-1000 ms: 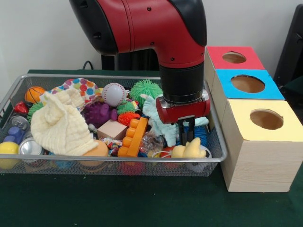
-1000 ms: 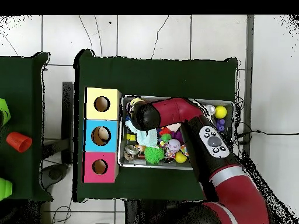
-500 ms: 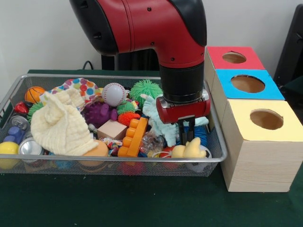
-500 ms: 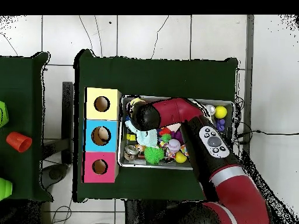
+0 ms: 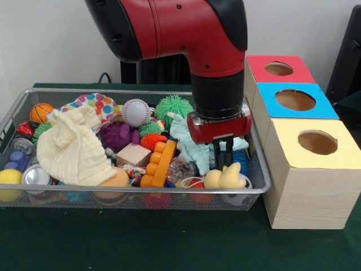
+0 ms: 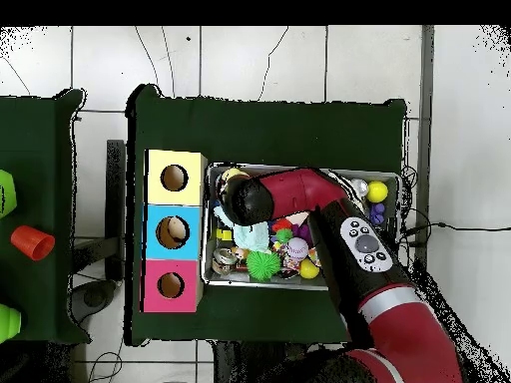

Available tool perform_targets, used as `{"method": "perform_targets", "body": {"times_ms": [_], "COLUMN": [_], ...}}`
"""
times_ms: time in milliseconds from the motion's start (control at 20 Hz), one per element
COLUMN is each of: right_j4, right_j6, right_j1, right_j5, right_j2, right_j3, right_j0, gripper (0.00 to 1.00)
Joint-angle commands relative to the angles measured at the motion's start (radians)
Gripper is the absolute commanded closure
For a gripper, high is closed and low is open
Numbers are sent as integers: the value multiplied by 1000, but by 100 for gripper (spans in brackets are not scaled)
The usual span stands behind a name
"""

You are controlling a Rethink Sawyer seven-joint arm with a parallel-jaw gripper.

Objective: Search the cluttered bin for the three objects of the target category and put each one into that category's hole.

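Step in hand: I am picking from the corner of the wire bin point(image 5: 256, 169) nearest the boxes; my gripper point(image 5: 224, 160) is at the yellow duck toy point(image 5: 225, 178), and I judge that duck to be my likely target, though I cannot tell which category is wanted.
Gripper state: my two dark fingers point(image 5: 218, 159) stand close together with only a narrow gap; I cannot tell whether they pinch anything.
Doing it well: I should move only straight up or down here, keep clear of the bin's rim and the pale teal cloth point(image 5: 189, 145) touching my wrist side, and grip the duck by its body, not its thin parts, so that it does not slip.
Risk: the blue brush-like thing point(image 5: 241, 161) and the clear wrapper point(image 5: 181, 169) lie just beside the duck and could snag or come up with it.
Bin contents: a cream cloth point(image 5: 70, 148), a baseball point(image 5: 136, 112), a green spiky ball point(image 5: 173, 105), a purple plush point(image 5: 117, 135), a wooden block point(image 5: 133, 154), an orange toy brick point(image 5: 159, 163), a small basketball point(image 5: 41, 112), cans point(image 5: 35, 175) and a yellow ball point(image 5: 10, 177) at the far end.
Boxes: the yellow box point(image 5: 313, 172), blue box point(image 5: 293, 104) and red box point(image 5: 277, 70) stand in a row touching the bin's end; the overhead view shows something pale inside the blue box's hole point(image 6: 173, 232), while the other two holes look dark.
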Motion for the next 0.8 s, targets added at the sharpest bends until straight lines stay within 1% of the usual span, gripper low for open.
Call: {"method": "perform_targets", "body": {"times_ms": [50, 500, 800], "right_j4": [37, 88, 123], "right_j6": [34, 35, 36], "right_j1": [-34, -86, -124], "right_j5": [42, 87, 100], "right_j2": [-14, -11, -15], "right_j3": [67, 105, 149], "right_j0": [2, 2, -2], "gripper": [100, 100, 100]}}
